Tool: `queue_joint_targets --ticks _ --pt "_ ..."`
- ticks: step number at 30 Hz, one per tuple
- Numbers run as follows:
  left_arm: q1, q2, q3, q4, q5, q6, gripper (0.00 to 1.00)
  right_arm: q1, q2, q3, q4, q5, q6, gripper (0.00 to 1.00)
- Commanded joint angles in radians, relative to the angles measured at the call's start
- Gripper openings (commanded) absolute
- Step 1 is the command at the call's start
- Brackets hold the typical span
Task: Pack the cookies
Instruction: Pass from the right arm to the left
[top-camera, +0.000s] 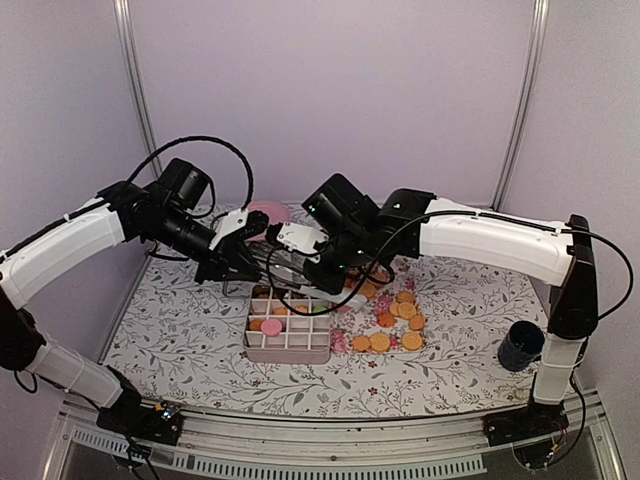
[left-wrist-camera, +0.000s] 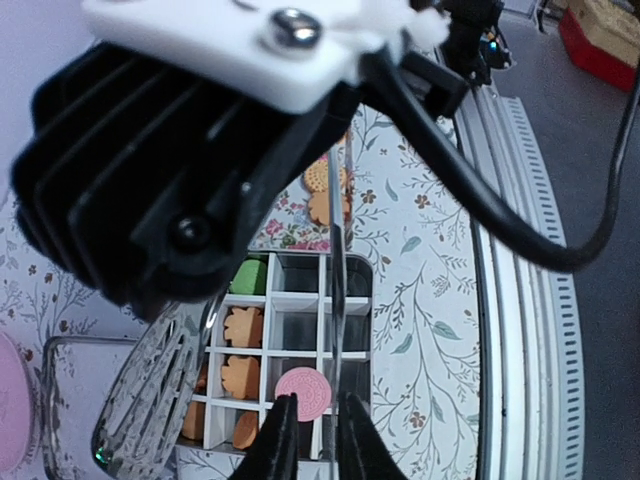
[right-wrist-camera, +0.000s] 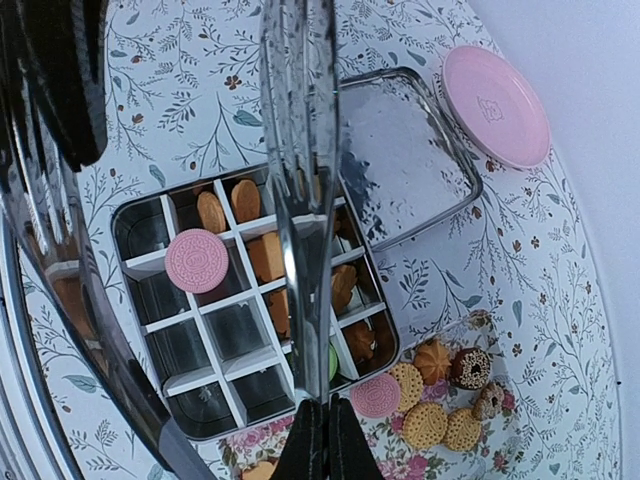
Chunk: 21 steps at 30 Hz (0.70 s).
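Observation:
A metal tin with a white divider grid (top-camera: 288, 340) sits mid-table. Cookies stand in its compartments: orange ones (left-wrist-camera: 243, 326) and a green one (left-wrist-camera: 247, 276). A pink cookie (left-wrist-camera: 303, 392) lies flat on top of the dividers (right-wrist-camera: 197, 260). Loose cookies (top-camera: 400, 315) lie right of the tin, among them a pink one (right-wrist-camera: 376, 396) and a dark one (right-wrist-camera: 472, 368). My left gripper (left-wrist-camera: 317, 440) hovers over the tin, its jaws narrowed round thin metal tongs (left-wrist-camera: 337, 300). My right gripper (right-wrist-camera: 325, 430) is shut on one arm of the same spread-open tongs (right-wrist-camera: 300, 200) above the tin. The tongs' tips are in view.
The tin's metal lid (right-wrist-camera: 400, 160) lies behind the tin, and a large pink plate (right-wrist-camera: 497, 105) lies beyond it. A dark cup (top-camera: 520, 345) stands at the right by the right arm's base. The two wrists crowd close together over the tin.

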Motion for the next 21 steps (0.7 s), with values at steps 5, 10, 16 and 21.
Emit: queue_joint_targets --ticks 5,10,16,21 --pt "-0.011 -0.056 -0.044 0.045 0.032 -0.001 0.03 0.011 0.006 0.037 0.048 0.019 0.034 0.0" --pt "-0.012 -0.102 -0.091 0.029 0.058 0.078 0.0 0.011 0.013 0.028 0.084 0.054 0.052 0.0" --pt "-0.014 -0.166 -0.151 0.05 0.094 0.148 0.0 -0.01 0.023 0.039 0.102 0.08 0.11 0.0" --pt "-0.014 -0.22 -0.207 0.143 0.072 0.119 0.0 -0.019 -0.001 0.042 0.12 0.022 0.139 0.29"
